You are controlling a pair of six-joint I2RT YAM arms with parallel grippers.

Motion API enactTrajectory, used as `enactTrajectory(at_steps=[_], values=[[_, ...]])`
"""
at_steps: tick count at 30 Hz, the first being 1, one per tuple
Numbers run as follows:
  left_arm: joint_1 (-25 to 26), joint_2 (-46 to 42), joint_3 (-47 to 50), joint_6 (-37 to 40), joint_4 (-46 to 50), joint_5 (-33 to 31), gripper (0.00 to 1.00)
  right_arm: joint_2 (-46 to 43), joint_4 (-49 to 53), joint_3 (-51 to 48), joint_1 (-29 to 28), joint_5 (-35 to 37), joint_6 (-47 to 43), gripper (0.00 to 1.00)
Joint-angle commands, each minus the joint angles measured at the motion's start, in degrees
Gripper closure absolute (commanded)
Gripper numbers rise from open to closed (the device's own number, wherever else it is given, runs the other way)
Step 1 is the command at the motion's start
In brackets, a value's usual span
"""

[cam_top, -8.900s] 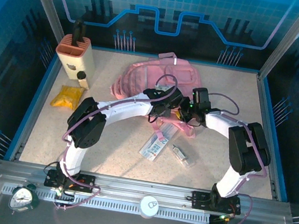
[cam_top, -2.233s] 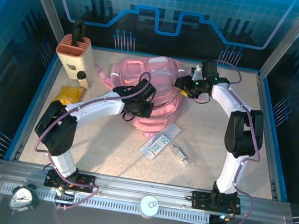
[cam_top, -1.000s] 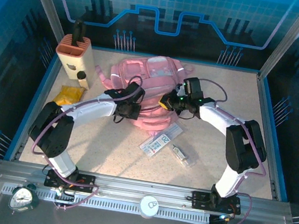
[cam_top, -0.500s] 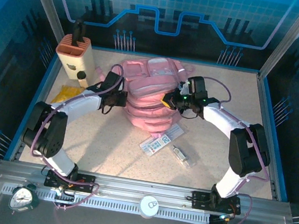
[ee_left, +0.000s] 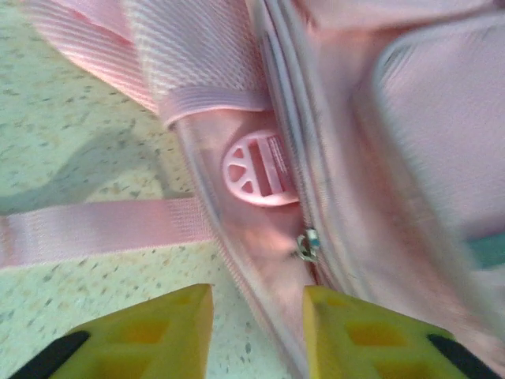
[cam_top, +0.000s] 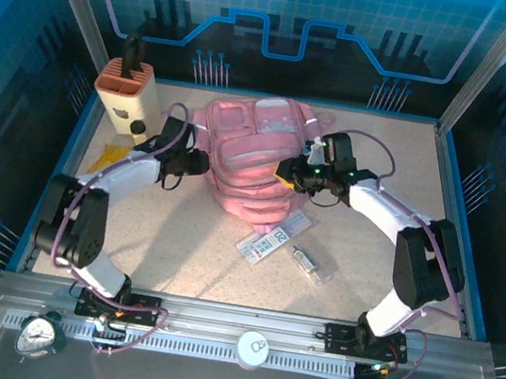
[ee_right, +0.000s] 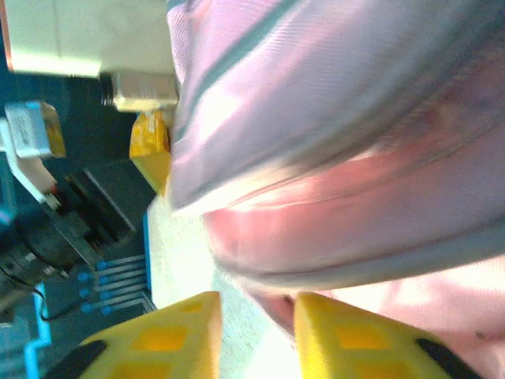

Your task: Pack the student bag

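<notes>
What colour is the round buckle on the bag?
The buckle is pink; left wrist view shows it best.

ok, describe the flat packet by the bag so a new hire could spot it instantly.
Start at the big pink student bag mid-table. Just off its near edge lies a flat whitish packet with blue print. Unlike the smaller clear item beside it on the right, it is wide, flat and printed.

Top cam bright, sharp; wrist cams blurred, glare on right.
</notes>
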State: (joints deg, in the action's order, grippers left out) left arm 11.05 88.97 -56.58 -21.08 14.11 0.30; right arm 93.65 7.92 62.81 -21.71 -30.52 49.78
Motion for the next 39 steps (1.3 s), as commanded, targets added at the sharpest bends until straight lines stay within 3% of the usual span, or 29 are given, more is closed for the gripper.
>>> enactTrajectory(at_steps=[1,4,9,14,18,23,30,39], values=[[0.59,-5.74,1.47,-5.62,5.05,-0.41,0.62,-5.48,4.58,-2.29,1.00,-1.21,-5.71,0.63],[3.72,-9.69,3.14,-7.35,8.03,-0.71,0.61,-9.13,6.93,-5.16,1.85,-1.08,-7.47,0.52],[15.26,-14.43,6.35,-13.89,8.59,-0.17,0.57,-15.41,10.19,-11.96,2.94,-0.40,-7.56,0.39],[28.43,-12.98,8.10,-18.34,6.28,-1.88,0.57,-19.88,11.58,-20.24,-0.23,2.08,-5.36,0.36],[34.66,-9.41,8.92,-20.77,4.59,-2.53,0.58,-23.56,10.39,-26.22,-4.56,6.61,-2.18,0.36],[38.45,-3.62,8.28,-22.26,2.75,-3.38,0.60,-23.37,2.77,-31.71,-10.73,9.93,4.69,0.37],[38.18,1.94,7.65,-23.47,0.74,-9.05,0.60,-19.57,-2.67,-31.92,-18.60,17.00,9.10,0.37],[36.59,9.52,3.34,-20.84,2.73,-10.55,0.55,-14.67,-8.06,-34.00,-18.01,21.33,8.67,0.37]])
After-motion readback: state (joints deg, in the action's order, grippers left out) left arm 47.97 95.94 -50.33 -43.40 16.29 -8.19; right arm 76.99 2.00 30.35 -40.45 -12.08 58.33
